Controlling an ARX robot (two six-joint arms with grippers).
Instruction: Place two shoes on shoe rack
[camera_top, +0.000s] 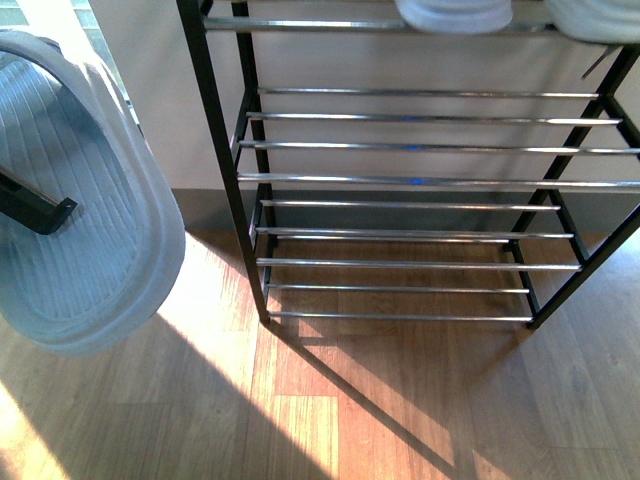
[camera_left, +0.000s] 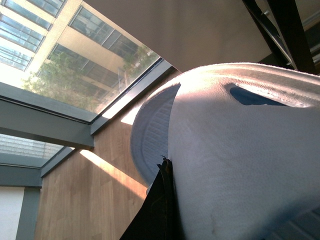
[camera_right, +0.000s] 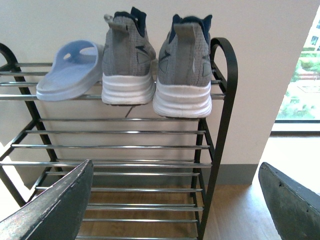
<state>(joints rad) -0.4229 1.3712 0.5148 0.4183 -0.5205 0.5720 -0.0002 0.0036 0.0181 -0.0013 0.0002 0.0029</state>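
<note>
Left gripper (camera_top: 45, 208) is clamping the last blue slide (camera_top: 85, 215), lifted beside the shoe rack (camera_top: 420, 180). Right gripper (camera_right: 172, 200) is hanging wide apart, empty. Keep sole level, seat beside shelved slide (camera_right: 70, 70).

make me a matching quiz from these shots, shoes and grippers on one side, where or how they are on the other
Things:
1. held sandal
2. grey sneakers
3. second sandal
4. right gripper

States:
A. open, empty
B. top tier, beside the right side frame
C. top tier, left of the sneakers
D. off the shoe rack, in the left gripper's fingers

Pairs: 1-D, 2-B, 3-C, 4-A
</note>
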